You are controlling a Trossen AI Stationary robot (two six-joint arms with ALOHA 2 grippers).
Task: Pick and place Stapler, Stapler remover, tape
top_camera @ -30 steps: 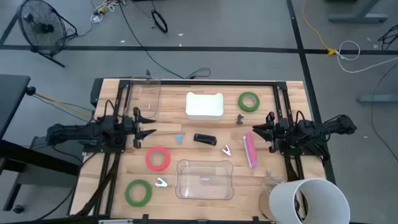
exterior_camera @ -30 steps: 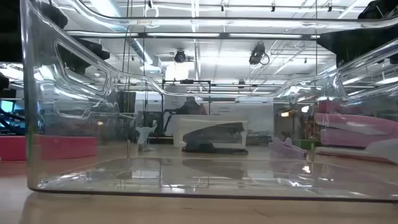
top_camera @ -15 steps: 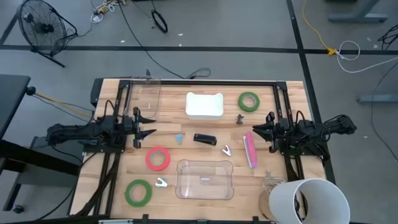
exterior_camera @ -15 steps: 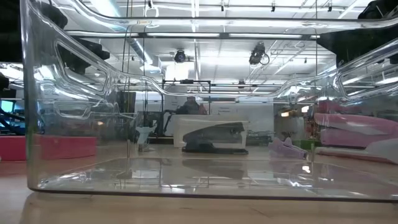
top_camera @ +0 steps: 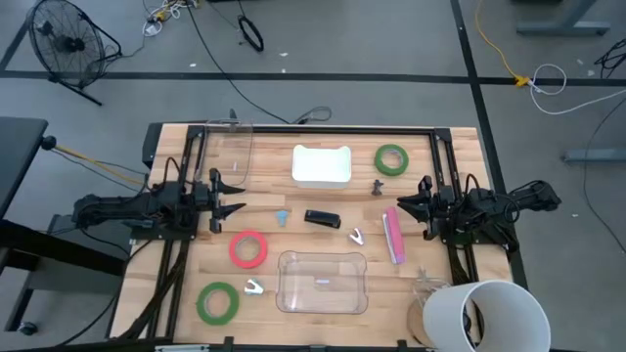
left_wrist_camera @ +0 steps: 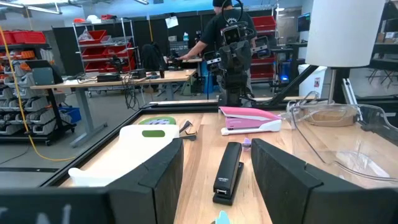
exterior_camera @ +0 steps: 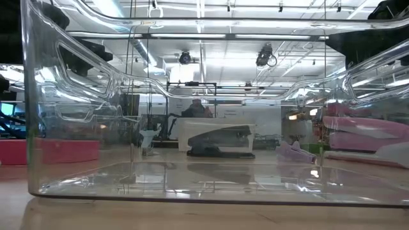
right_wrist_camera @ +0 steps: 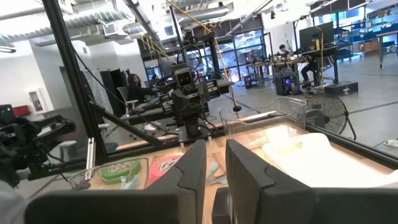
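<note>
High view alone: three tape (top_camera: 248, 248) rolls

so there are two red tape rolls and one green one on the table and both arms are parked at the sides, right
Not quite: the colours are swapped. The high view shows two green ring-shaped tape rolls, one at the far right and one at the near left, and a single red ring-shaped tape roll. The rest holds: the left gripper and right gripper sit at the table's sides, holding nothing.

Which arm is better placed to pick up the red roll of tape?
Probably the left. The red tape lies on the left half of the table, just ahead of the left gripper, which is open. The right gripper waits across the table beside the pink stapler.
</note>
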